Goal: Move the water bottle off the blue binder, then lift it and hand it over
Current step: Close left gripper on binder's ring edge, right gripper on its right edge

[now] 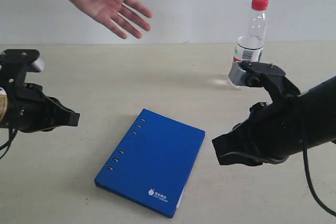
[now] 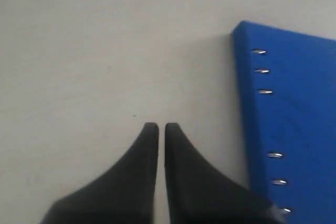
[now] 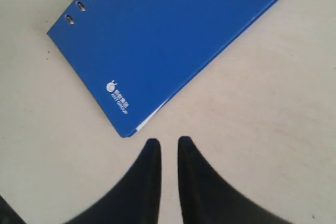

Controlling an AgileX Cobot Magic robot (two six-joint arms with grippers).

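The water bottle (image 1: 251,40), clear with a red cap, stands upright on the table at the back right, away from the blue binder (image 1: 152,161). The binder lies flat and closed mid-table, with nothing on it. My left gripper (image 1: 73,118) hovers left of the binder's (image 2: 294,114) spine edge. In the left wrist view this gripper (image 2: 158,126) is shut and empty. My right gripper (image 1: 218,150) hangs right of the binder, in front of the bottle. In the right wrist view it (image 3: 165,141) is opening, still nearly closed, and empty, just off the binder's (image 3: 157,40) logo corner.
A person's open hand (image 1: 107,1) reaches in palm-up at the upper left, above the table. The beige tabletop (image 1: 105,77) runs back to a white wall.
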